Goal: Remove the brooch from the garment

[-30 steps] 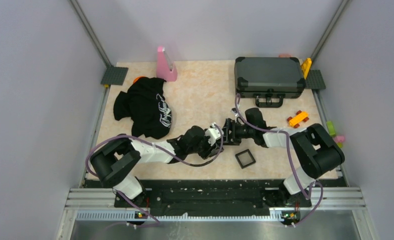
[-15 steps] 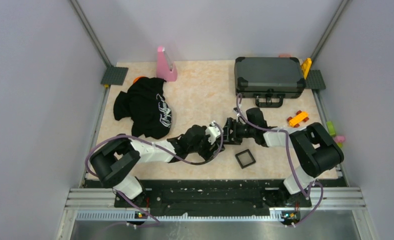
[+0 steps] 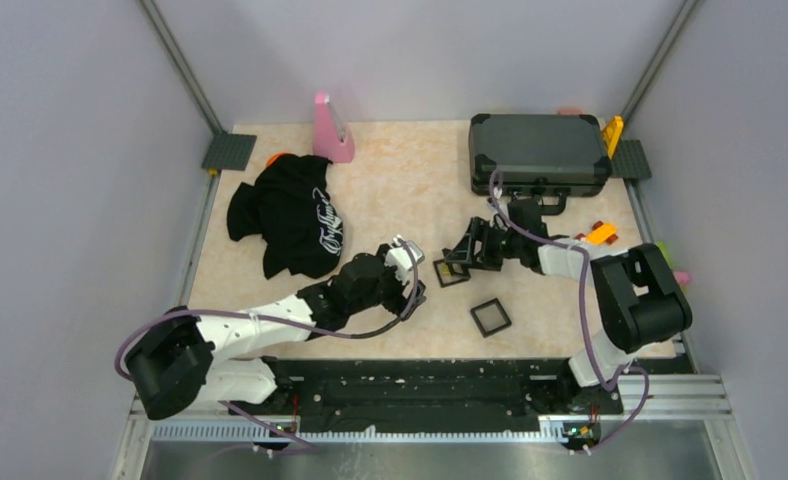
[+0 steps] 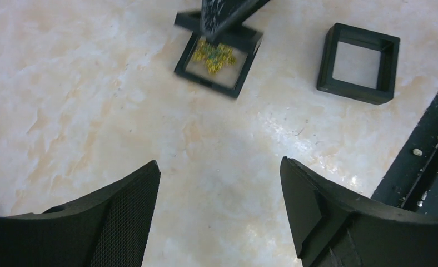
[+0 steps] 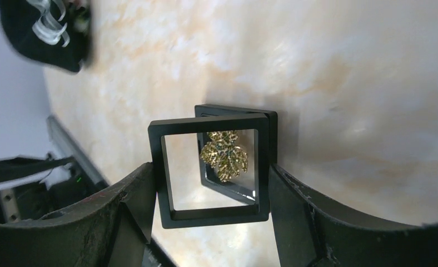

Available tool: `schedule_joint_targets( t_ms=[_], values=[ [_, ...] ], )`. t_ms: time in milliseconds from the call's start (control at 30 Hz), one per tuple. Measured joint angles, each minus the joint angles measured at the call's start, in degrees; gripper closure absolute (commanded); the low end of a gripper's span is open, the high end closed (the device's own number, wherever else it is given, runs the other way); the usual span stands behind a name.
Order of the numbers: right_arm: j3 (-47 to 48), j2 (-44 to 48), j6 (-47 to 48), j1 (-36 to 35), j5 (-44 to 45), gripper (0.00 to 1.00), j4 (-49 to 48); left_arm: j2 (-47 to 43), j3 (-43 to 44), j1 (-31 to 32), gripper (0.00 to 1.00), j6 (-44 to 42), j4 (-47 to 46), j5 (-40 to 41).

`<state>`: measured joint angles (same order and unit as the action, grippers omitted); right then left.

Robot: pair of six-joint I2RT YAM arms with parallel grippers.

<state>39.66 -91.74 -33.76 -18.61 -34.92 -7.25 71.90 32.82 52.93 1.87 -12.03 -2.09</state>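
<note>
From above, the garment [image 3: 288, 215] lies crumpled at the far left of the table [image 3: 410, 190], well apart from the right arm. The left gripper [image 3: 408, 268] hangs just left of a small black base frame [image 3: 450, 272] lying flat. The right gripper [image 3: 467, 247] is just beyond it, near the dark grey case [image 3: 540, 148]. A spare frame [image 3: 490, 317] lies nearer, to the right.

In the left wrist view, that gripper's fingers [image 4: 122, 222] are spread wide with nothing between them. The gold brooch [image 4: 214, 55] rests inside the base frame, a little blurred, with the spare frame to its right.

In the right wrist view, the right claw pinches an empty held frame [image 5: 210, 214] by its two sides, raised just over the base frame. The brooch shows through its opening, off the garment at the far edge.
</note>
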Motion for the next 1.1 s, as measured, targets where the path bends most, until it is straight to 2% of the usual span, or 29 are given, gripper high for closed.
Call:
schedule_joint_targets(
  t_ms=[200, 400, 567, 733, 833, 967, 1100],
  values=[
    [5.11, 0.61, 5.75, 3.67, 11.21, 0.58, 8.07, -3.54, -1.53, -0.02, 0.16, 3.37, 4.07, 9.68],
    [7.39, 0.81, 7.74, 6.62, 21.38, 0.58, 10.99, -5.18, -1.51, -1.16, 0.16, 7.13, 8.04, 17.46],
    [9.88, -0.02, 9.25, 8.87, 28.37, 0.58, 13.84, -6.95, -1.38, -2.75, 0.16, 9.27, 10.71, 21.59],
    [12.17, -1.27, 10.51, 9.49, 33.53, 0.53, 16.17, -9.79, -1.20, -6.25, 0.16, 11.63, 13.60, 23.06],
    [12.85, -1.53, 10.86, 9.49, 35.08, 0.44, 17.20, -12.09, -1.20, -8.72, 0.15, 12.74, 14.67, 22.95],
    [13.77, -1.68, 11.30, 9.49, 36.30, 0.06, 18.56, -14.53, -1.20, -11.21, 0.12, 13.55, 15.76, 22.86],
    [15.52, -1.68, 11.82, 9.49, 37.09, 0.01, 20.04, -15.80, -1.22, -12.48, 0.08, 14.10, 16.57, 22.80]
  ],
)
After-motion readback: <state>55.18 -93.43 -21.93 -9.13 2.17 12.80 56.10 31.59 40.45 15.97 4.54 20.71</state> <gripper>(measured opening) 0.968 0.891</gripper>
